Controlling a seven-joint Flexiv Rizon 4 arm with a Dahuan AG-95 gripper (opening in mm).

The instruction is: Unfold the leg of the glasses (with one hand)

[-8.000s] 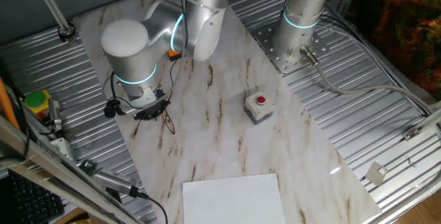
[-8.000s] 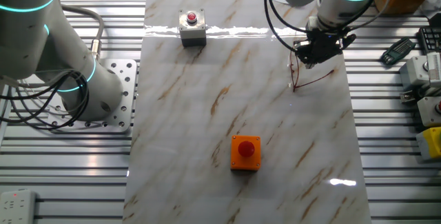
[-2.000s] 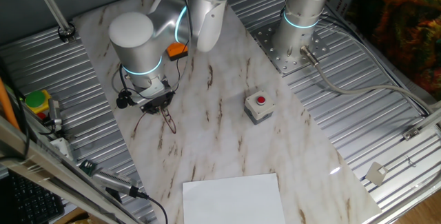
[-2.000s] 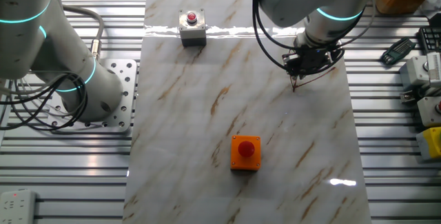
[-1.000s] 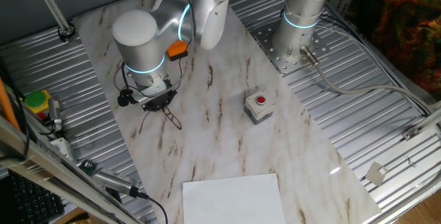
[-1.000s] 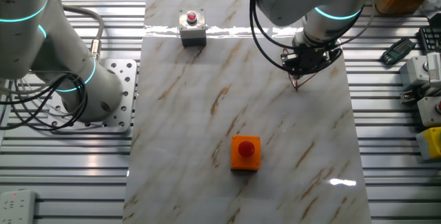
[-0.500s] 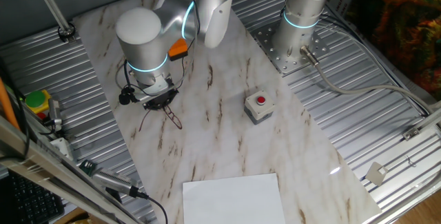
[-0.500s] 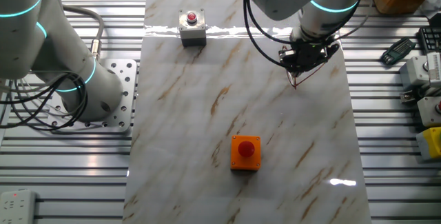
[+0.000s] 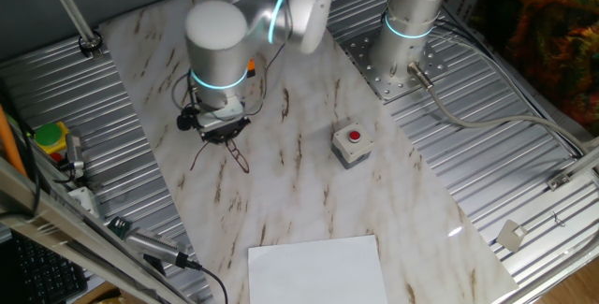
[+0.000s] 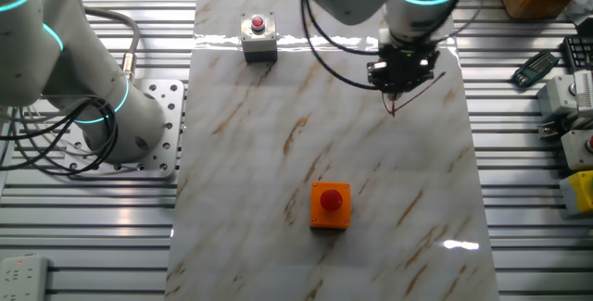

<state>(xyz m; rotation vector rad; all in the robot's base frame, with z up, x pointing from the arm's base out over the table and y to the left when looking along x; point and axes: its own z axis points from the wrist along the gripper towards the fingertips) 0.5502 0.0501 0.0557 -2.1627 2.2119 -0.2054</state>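
The glasses (image 9: 238, 158) are thin dark reddish-brown wire spectacles held in my gripper, just above the marble table (image 9: 299, 201). One slim leg (image 9: 198, 159) sticks out to the left of it. In the other fixed view the glasses (image 10: 400, 105) hang under the gripper (image 10: 400, 81), with a leg (image 10: 435, 81) angled up to the right. The gripper points straight down and looks shut on the frame of the glasses. Its fingertips show just below the gripper body.
A grey red-button box (image 9: 351, 145) stands mid-table and shows at the far end in the other view (image 10: 258, 38). An orange red-button box (image 10: 330, 205) sits nearer. A white sheet (image 9: 318, 267) lies at the front edge. A second arm's base (image 9: 404, 33) stands on the metal deck.
The gripper has moved right across the table in one fixed view, left in the other. The glasses came along with it. The free leg now points out more to the side.
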